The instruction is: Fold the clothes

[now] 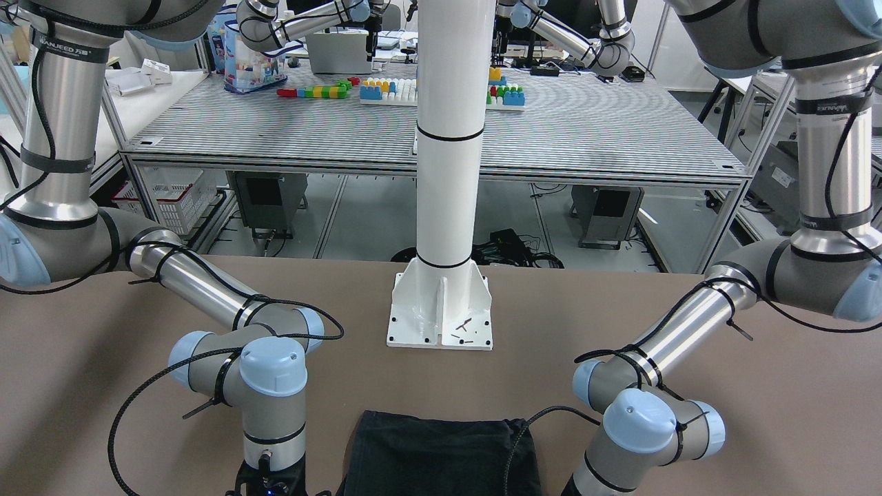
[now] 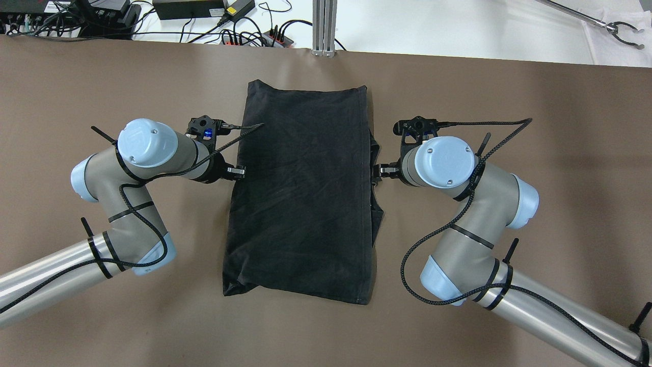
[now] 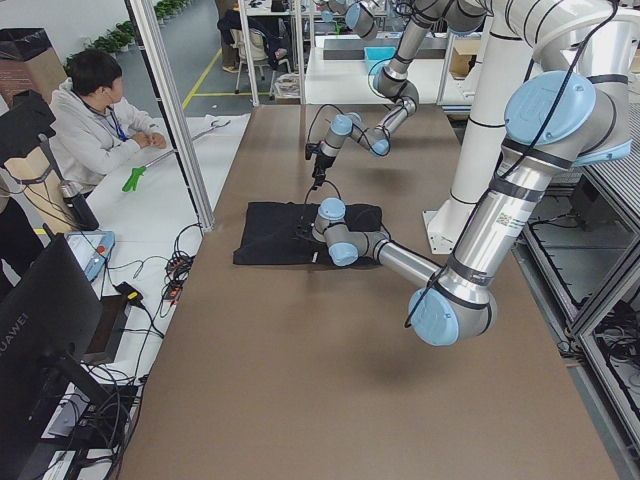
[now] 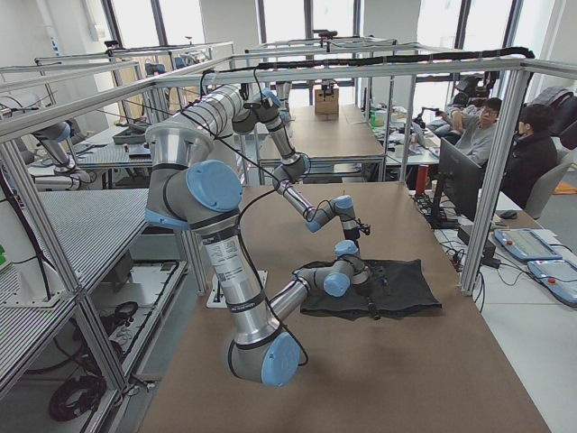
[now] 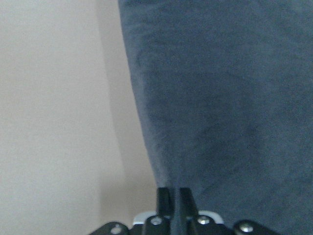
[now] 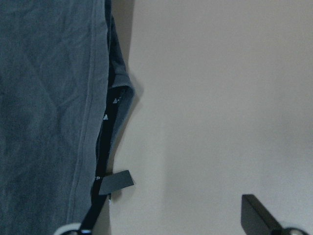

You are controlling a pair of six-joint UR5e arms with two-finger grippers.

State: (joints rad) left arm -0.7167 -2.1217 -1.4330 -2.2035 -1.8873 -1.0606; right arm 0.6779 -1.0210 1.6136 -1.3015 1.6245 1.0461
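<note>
at the middle of the brown surface [image 2: 102, 76] lies one black garment [image 2: 300, 188], doubled into a rectangle, its long axis running straight away from the robot. its two long edges face the two hands, one each. the left hand [image 5: 172, 193] sits at the left edge about halfway along, its fingers drawn almost together right at the hem; whether cloth is nipped between them i cannot tell. the right hand [image 6: 182, 191] sits opposite at the right edge, spread wide, one fingertip [image 6: 117, 182] above a loose flap [image 6: 120, 98] that pokes out there, the other over bare surface. neither hand is nearer; they mirror each other. i judge the next fold needs the right hand to close on its edge first. count: one garment, two hands.
</note>
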